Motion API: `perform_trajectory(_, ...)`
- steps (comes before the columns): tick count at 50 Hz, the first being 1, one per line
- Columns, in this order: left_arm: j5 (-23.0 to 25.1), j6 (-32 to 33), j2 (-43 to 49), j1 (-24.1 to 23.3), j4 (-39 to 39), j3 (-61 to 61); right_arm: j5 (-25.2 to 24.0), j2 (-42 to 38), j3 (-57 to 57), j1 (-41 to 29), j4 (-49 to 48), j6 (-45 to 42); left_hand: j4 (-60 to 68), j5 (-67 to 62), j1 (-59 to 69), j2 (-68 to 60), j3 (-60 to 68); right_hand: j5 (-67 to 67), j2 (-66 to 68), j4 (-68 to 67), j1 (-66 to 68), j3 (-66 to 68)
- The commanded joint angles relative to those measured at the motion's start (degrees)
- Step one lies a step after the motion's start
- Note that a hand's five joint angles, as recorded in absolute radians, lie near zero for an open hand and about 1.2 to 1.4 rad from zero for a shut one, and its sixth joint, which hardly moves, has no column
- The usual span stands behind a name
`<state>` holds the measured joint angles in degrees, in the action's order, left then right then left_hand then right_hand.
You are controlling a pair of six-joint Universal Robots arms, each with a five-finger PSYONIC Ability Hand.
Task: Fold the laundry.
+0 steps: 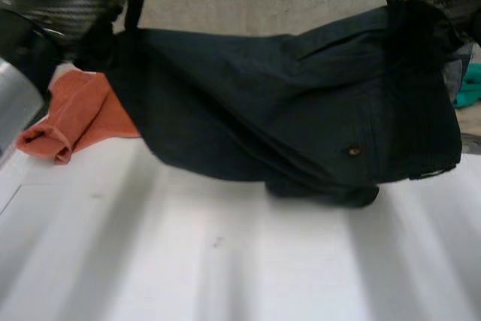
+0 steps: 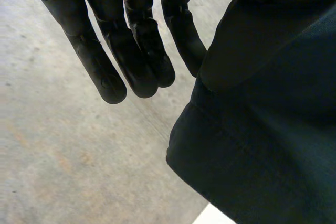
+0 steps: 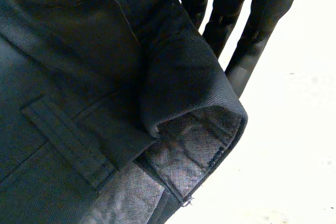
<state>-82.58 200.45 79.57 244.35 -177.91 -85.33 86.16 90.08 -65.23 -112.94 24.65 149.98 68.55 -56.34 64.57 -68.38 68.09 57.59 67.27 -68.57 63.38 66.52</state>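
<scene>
- The dark trousers hang stretched between your two arms above the white desk. Their lowest fold sags close to the surface, and you cannot tell whether it touches.
- A small brown button shows on the side nearest your right arm.
- In your right wrist view, the waistband and a belt loop drape across your right hand. You cannot tell what grip it has.
- Your left hand has its fingers straight and slightly spread, with the trousers' cloth just beside them.
- An orange cloth lies bunched on the desk behind the trousers' left end.
- A teal cloth peeks out behind their right end.
</scene>
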Motion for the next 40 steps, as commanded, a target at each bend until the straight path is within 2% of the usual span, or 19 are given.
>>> perform_trajectory(1,-1.6,-2.3,1.2,-0.7,1.9,-0.6,-0.7,-11.2,5.4,0.4,3.0,-1.7,11.5,-13.7,15.4,-11.6,11.9,12.4,12.7,-11.4,16.6,13.5)
perform_trajectory(6,-3.1,-1.9,14.5,-0.7,1.9,1.7,-0.7,-19.9,7.5,-0.3,2.6,-2.7,11.5,-13.7,15.4,-11.6,11.9,12.4,12.7,-11.4,16.6,13.5)
perform_trajectory(9,-4.9,-1.9,24.7,-0.8,1.7,7.2,-0.6,-24.9,9.3,-0.5,0.3,-2.5,11.5,-13.7,15.4,-11.6,11.9,12.4,12.7,-11.4,16.6,13.5)
perform_trajectory(12,-7.2,-0.8,35.4,-0.3,1.2,18.2,-0.1,-29.4,11.3,-0.5,-9.0,-2.0,11.5,-13.7,15.4,-11.6,11.9,12.4,12.7,-11.4,16.6,13.5)
perform_trajectory(14,-7.9,0.0,37.3,-0.4,0.1,23.3,0.7,-30.4,11.7,-0.5,-15.4,-1.9,11.5,-13.7,15.4,-11.6,11.9,12.4,12.7,-11.4,16.6,13.5)
perform_trajectory(15,-8.2,0.3,38.4,-0.5,-2.7,27.8,2.0,-30.9,12.0,-0.6,-23.2,-1.8,11.5,-13.7,15.4,-11.6,11.9,12.4,12.7,-11.4,16.6,13.5)
perform_trajectory(17,-8.3,0.0,38.4,-0.4,-7.6,31.2,3.8,-31.1,12.1,-0.6,-32.4,-1.9,11.5,-13.7,15.4,-11.6,11.9,12.4,12.7,-11.4,16.6,13.5)
perform_trajectory(18,-8.3,0.1,38.2,-0.5,-10.6,32.4,5.6,-31.2,11.9,-0.6,-41.7,-2.1,11.5,-13.7,15.4,-11.6,11.9,12.4,12.7,-11.4,16.6,13.5)
perform_trajectory(19,-8.4,0.4,37.9,-0.8,-18.3,33.1,6.3,-31.1,11.7,-0.7,-46.3,-2.0,11.5,-13.7,15.4,-11.6,11.9,12.4,12.7,-11.4,16.6,13.5)
perform_trajectory(21,-9.1,0.4,37.2,-0.7,-25.2,33.1,7.7,-30.8,11.8,-0.8,-54.0,-2.0,11.5,-13.7,15.4,-11.6,11.9,12.4,12.7,-11.4,16.6,13.5)
perform_trajectory(22,-9.8,0.5,35.3,-0.9,-32.0,32.8,8.2,-30.7,11.9,-1.3,-59.7,-2.1,11.5,-13.7,15.4,-11.6,11.9,12.4,12.7,-11.4,16.6,13.5)
perform_trajectory(23,-10.1,0.6,33.9,-1.0,-34.8,32.2,8.2,-30.7,12.1,-1.7,-61.4,-2.1,11.5,-13.7,15.4,-11.6,11.9,12.4,12.7,-11.4,16.6,13.5)
perform_trajectory(26,-11.5,0.6,28.7,-0.6,-38.3,29.0,7.6,-30.6,13.8,-2.9,-63.3,-2.0,11.5,-13.7,15.4,-11.6,11.9,12.4,12.7,-11.4,16.6,13.5)
perform_trajectory(32,-11.6,0.6,25.9,-1.1,-37.0,23.1,5.5,-31.9,15.9,-4.1,-61.9,-0.6,11.5,-13.7,15.4,-11.6,11.9,12.4,12.7,-11.4,16.6,13.5)
perform_trajectory(40,-11.4,0.5,20.2,-0.9,-35.7,7.7,5.2,-35.1,15.8,-4.2,-52.4,3.5,11.5,-13.7,15.4,-11.6,11.9,12.4,12.7,-11.4,16.6,13.5)
